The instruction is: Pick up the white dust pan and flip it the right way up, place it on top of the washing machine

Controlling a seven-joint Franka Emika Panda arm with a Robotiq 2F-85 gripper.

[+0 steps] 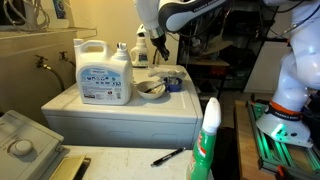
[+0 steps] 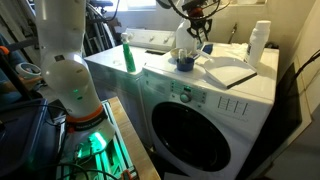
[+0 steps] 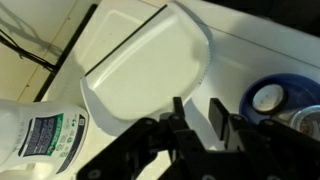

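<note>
Gripper (image 3: 196, 118) part open, empty, above edge of white dust pan (image 3: 150, 65). Risk: thin slick rim could slip from jaws mid-flip, striking detergent jug (image 3: 40, 135).

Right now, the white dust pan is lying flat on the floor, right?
Not quite. The white dust pan does lie flat, but not on the floor: it rests on top of the washing machine. An exterior view shows it on the machine's flat top, and the wrist view shows it there too.
</note>
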